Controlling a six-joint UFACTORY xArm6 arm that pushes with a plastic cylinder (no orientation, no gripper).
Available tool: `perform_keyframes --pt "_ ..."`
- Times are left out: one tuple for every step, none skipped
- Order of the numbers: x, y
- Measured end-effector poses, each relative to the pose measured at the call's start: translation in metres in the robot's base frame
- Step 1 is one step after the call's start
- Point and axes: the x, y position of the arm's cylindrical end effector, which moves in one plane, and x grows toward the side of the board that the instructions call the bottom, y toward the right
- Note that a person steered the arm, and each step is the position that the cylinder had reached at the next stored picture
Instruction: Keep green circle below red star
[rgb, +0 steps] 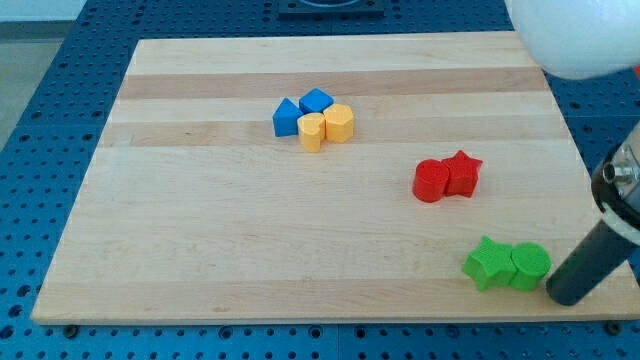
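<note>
Green circle (530, 266) is found just left of my tip (567, 297), untouched, already below the red star (462, 172); requirement judged met.

My tip (566, 296) ends a straight, matte black cylindrical rod.

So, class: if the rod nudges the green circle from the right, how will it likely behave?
The green circle looks squat and flat-based, so it would probably slide rather than tip or roll. It sits against the green star, so a leftward push from my tip would likely shove both. The board looks smooth, so expect easy sliding.
</note>
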Motion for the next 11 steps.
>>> perform_keyframes --pt "-0.016 -0.004" --pt "-0.022 -0.007" --pt "-0.014 -0.008" --pt "0.008 -0.017" --pt "-0.008 -0.028" --pt "-0.034 -0.032" --pt "-0.054 -0.047" --pt "-0.062 -0.052" --pt "-0.063 -0.054" --pt "-0.067 -0.055" --pt "-0.062 -0.053"
